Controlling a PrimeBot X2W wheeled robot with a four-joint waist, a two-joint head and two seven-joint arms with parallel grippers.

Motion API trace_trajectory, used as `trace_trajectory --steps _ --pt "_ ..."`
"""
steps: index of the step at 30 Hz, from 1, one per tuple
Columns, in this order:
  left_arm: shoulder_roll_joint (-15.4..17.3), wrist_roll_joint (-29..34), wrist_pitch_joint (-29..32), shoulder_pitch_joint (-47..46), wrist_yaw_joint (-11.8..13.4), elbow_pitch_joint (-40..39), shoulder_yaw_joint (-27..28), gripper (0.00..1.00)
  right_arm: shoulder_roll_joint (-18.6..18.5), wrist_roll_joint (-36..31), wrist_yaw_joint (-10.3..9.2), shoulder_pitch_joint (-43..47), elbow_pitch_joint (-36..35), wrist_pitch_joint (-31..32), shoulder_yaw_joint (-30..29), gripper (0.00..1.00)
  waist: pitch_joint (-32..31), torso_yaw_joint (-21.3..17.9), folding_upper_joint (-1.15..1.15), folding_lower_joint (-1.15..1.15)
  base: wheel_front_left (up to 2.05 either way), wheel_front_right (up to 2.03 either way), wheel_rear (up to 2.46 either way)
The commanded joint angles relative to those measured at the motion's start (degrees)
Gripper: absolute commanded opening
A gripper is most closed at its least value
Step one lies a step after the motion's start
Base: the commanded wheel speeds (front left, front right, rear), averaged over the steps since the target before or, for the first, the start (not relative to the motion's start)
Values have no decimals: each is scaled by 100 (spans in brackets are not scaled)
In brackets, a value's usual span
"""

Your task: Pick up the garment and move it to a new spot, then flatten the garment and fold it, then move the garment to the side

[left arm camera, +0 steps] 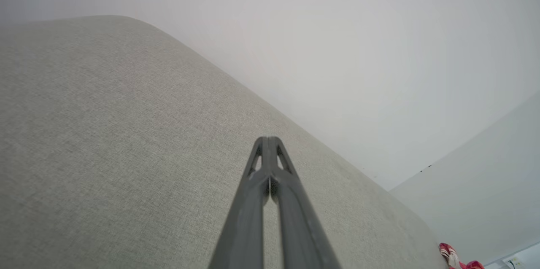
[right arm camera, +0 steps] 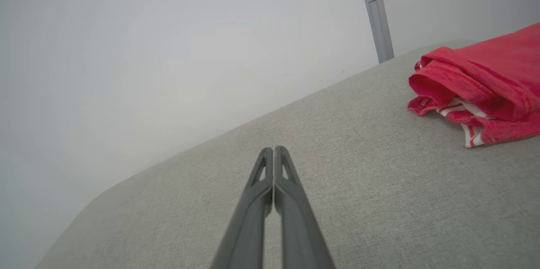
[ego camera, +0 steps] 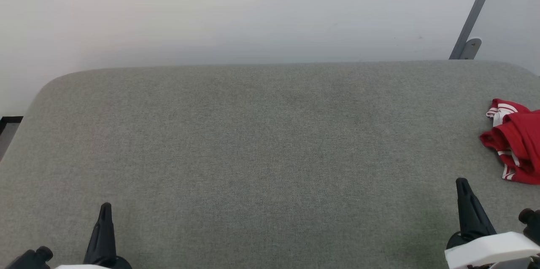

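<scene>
A: Around the work, biggest first?
B: Backed by a pale wall [ego camera: 253, 12]. Below that, a grey cloth-covered top [ego camera: 253, 142] with rounded far corners, spreading across the head view.
A: And the garment [ego camera: 517, 142]?
B: Bunched in a red heap at the right edge of the top, cut off by the head view's border. Plain grey cloth on the way to it.
A: Pointing which way?
B: Cannot tell; no collar or print made out. Seen from the head, running near to far, with red-and-white striped trim at both ends.
A: Different from view to view?
B: From the right wrist, close up: thick red folds over striped trim. From the left wrist, a small red-and-white scrap at the far corner. Beyond the far right corner, a slanted grey metal bar [ego camera: 474, 12] against the wall, caught by head and right wrist.
A: Claws?
B: Left gripper [ego camera: 105, 206] and right gripper [ego camera: 463, 181] both pressed together, pinching nothing. Right one near the heap but apart, left one well apart.
</scene>
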Motion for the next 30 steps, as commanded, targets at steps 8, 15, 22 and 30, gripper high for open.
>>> trace_trajectory --steps 8,15,22,30 --pt "-21 -806 227 -333 -8 54 32 0 54 937 0 -282 4 232 -62 0 17 -4 0 0 0 0 0" --pt "-64 -1253 366 -457 -10 132 41 0 94 1481 0 -368 48 373 -78 0 29 -7 0 0 0 0 0" --pt "-99 -1614 478 -556 -12 196 47 0 128 1920 0 -428 84 484 -92 0 39 -10 0 0 0 0 0" --pt "-139 -2063 618 -679 -14 280 59 0 174 2466 0 -502 134 628 -111 0 53 -13 0 0 0 0 0"
